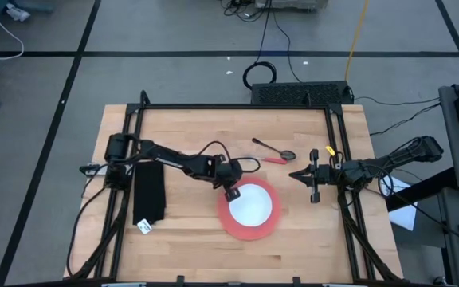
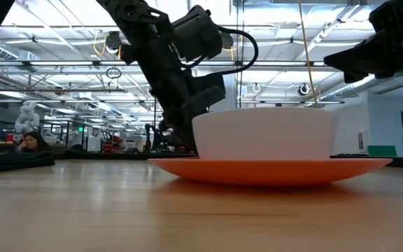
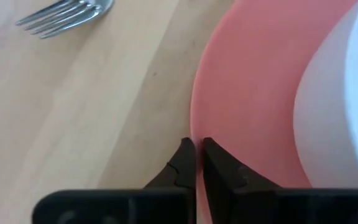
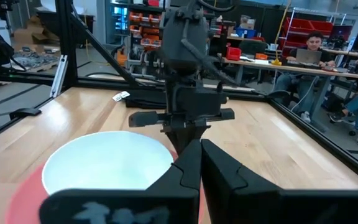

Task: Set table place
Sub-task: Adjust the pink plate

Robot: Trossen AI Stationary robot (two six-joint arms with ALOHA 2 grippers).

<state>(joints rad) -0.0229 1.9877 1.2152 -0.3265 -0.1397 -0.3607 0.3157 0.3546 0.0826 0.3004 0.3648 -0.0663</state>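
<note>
A red plate (image 1: 231, 223) lies flat on the table (image 1: 309, 239) right of centre, with a white bowl (image 1: 252, 203) standing on it. In the low view the bowl (image 2: 264, 133) sits on the plate (image 2: 271, 170). My left gripper (image 1: 232, 192) is shut and slants down at the plate's left rim (image 3: 194, 118). A silver fork (image 3: 67, 14) lies on the wood beyond it. My right gripper (image 1: 296, 174) is shut and held level in the air right of the plate, holding nothing. My left gripper's shut fingertips (image 3: 185, 152) stand right at the plate's outer rim (image 3: 193, 127), slanting down from the table's left. One finger is over the wood and one over the plate. I cannot tell whether they touch the rim. The plate lies flat on the table.
A black folded cloth (image 1: 150, 194) with a white tag lies at the table's left. A spoon (image 1: 281, 151) and a red-handled piece (image 1: 274, 160) lie behind the plate. Black frame rails (image 1: 237, 106) run along the table's far, left and right sides.
</note>
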